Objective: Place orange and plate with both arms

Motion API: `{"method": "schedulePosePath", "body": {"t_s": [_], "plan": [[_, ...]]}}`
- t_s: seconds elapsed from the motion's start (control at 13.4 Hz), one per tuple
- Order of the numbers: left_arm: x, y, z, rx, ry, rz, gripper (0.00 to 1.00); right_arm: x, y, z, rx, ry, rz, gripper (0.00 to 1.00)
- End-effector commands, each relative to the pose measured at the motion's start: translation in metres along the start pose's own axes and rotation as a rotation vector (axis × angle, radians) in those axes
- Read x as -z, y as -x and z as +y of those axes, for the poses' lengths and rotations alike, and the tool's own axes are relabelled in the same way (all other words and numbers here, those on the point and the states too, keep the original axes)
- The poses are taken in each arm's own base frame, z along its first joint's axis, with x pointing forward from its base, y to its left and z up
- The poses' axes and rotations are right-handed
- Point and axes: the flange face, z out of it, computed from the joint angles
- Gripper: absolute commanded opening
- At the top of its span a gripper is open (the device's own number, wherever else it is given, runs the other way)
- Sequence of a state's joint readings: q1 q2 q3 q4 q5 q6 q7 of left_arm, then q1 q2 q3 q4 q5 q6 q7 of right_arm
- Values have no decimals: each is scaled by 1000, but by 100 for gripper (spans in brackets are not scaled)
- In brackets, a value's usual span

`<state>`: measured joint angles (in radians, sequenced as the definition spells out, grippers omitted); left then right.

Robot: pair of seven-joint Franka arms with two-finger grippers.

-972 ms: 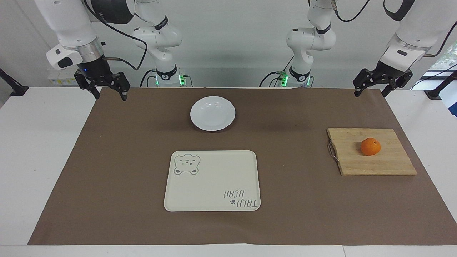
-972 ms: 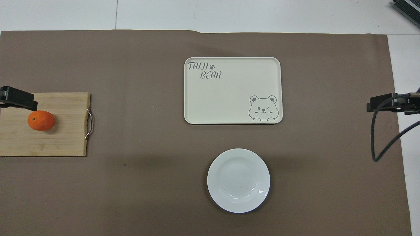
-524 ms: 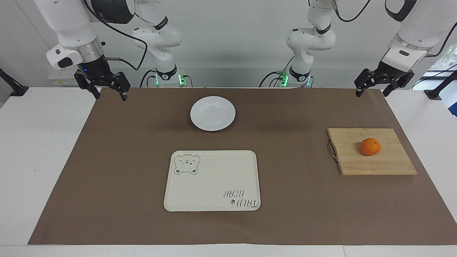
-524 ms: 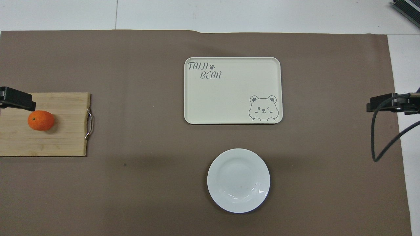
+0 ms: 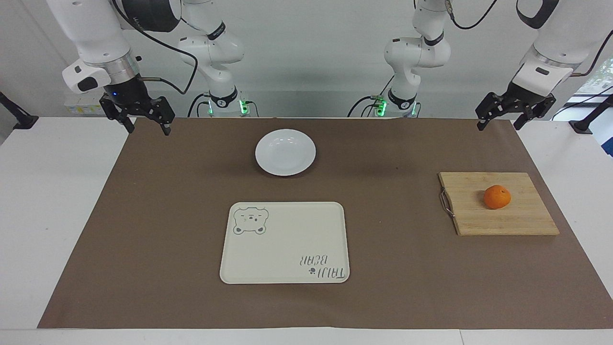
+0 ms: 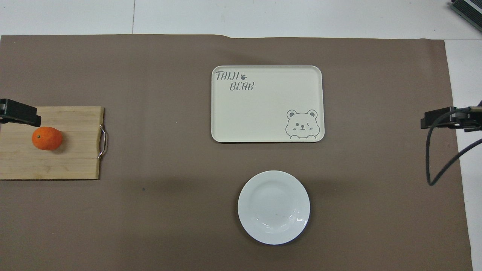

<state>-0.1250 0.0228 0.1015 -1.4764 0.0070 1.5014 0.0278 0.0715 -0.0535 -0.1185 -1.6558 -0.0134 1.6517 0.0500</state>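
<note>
The orange [image 5: 497, 197] [image 6: 47, 138] rests on a wooden cutting board [image 5: 503, 221] toward the left arm's end of the table. The white plate [image 5: 285, 152] [image 6: 273, 207] lies empty on the brown mat, near the robots at the middle. My left gripper [image 5: 498, 126] hangs open in the air high over the board, with nothing in it. One of its fingers [image 6: 22, 114] shows just above the orange in the overhead view. My right gripper [image 5: 147, 129] hangs open and empty over the mat at its own end.
A cream tray [image 5: 287, 249] [image 6: 263, 113] printed with a bear lies farther from the robots than the plate, mid-table. The cutting board [image 6: 75, 158] has a metal handle [image 6: 102, 142] on the side toward the tray. The right arm's black cable [image 6: 437, 158] loops over the mat's edge.
The left gripper has drifted sideways very slightly. The right arm, orange, plate and tray have not moved.
</note>
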Motion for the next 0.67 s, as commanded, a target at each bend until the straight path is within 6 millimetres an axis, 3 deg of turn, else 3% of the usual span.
{"method": "schedulePosePath", "body": {"t_s": [0.0,0.45,0.6], "plan": [[-4,10,-4,-1,10,41,100,3,-1,2,5,10,-7,100],[-9,12,-22,-45,12,54,100,3,-1,0,8,10,-7,100],[-27,8,-41,-26,9,64,100,3,-1,1,7,10,-7,100]]}}
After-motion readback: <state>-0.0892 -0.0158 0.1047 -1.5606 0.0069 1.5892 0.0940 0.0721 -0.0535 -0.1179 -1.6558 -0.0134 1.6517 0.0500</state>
